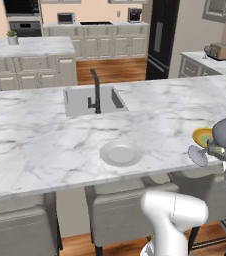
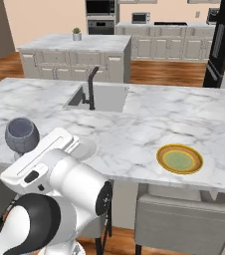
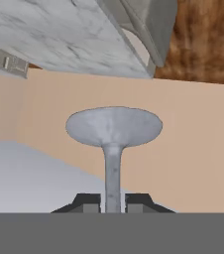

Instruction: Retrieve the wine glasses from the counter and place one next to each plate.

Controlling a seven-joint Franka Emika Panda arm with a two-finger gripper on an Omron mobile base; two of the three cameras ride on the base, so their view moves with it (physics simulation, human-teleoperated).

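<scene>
Glass (image 1: pixel 220 140): stem clamped between fingers (image 3: pixel 90 203), tipped sideways, foot leading. Yellow plate (image 2: pixel 179 159) lies just beyond on counter (image 1: pixel 45 130); white plate (image 1: pixel 120 152) farther left.

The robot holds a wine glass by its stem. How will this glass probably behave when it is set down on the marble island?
The wine glass has a thin stem pinched by the hand, so it is probably fragile and might slip. Its bowl is large above a small flat foot, so it likely tips easily; lying down, it may roll.
</scene>
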